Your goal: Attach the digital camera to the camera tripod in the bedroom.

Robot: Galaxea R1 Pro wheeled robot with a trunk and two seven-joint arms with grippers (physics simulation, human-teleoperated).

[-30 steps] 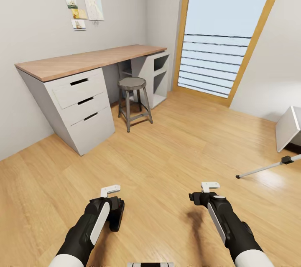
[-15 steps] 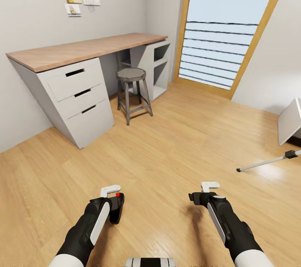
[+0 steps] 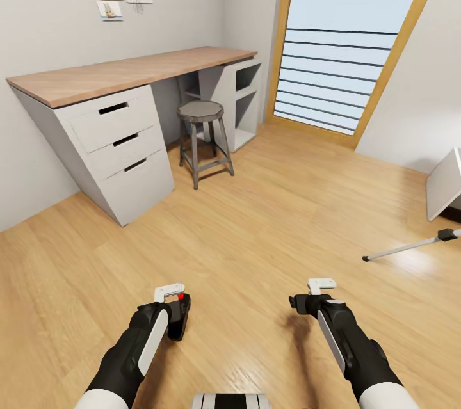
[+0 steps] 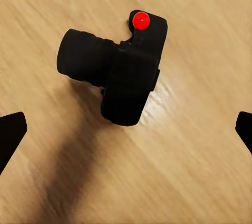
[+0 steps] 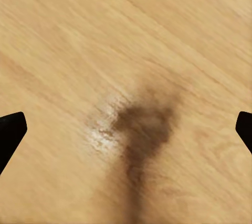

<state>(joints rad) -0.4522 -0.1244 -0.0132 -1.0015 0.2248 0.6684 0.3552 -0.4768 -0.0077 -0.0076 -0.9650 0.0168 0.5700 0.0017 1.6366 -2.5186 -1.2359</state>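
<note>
The digital camera [image 3: 178, 318] is small and black with a red button, and shows just past my left gripper [image 3: 171, 312] low in the head view. In the left wrist view the digital camera [image 4: 118, 71] lies over the light wood floor between the two far-apart fingertips [image 4: 10, 132], untouched by either; the left gripper is open. My right gripper [image 3: 306, 303] hangs open over bare floor [image 5: 126, 103]. One thin silver-white leg of the camera tripod [image 3: 410, 247] with a black joint reaches in from the right edge; the rest is out of view.
A wood-topped grey desk with drawers [image 3: 121, 134] stands along the left wall, with a round metal stool [image 3: 203, 140] beside it. A tall wood-framed window [image 3: 349, 44] is ahead. A white furniture corner [image 3: 445, 185] sits at the right edge.
The head view has shifted, so desk and window sit differently in the picture. The digital camera by my left gripper sits higher in the picture, and its red button shows now. Both grippers stay open.
</note>
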